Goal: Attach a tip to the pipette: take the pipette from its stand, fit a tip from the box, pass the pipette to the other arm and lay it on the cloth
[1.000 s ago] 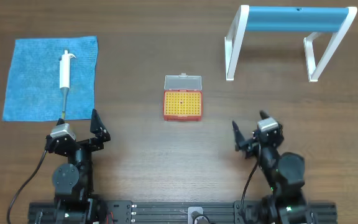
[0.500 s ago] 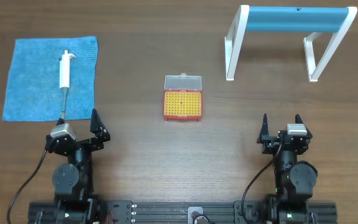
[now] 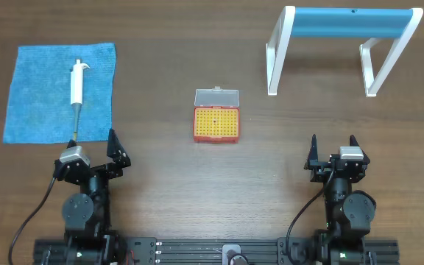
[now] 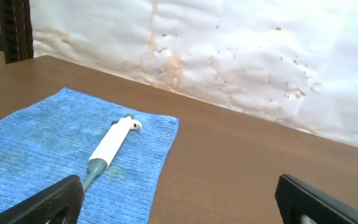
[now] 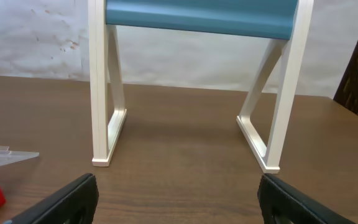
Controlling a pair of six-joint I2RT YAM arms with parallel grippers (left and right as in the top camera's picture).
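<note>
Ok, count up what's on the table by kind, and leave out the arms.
Pipette: 1
Cloth: 1
Tip box: 1
Stand: 1
Total: 4

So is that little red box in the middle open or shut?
Open. From above, the box has its clear lid swung back behind it, leaving the yellow grid of tips uncovered.
</note>
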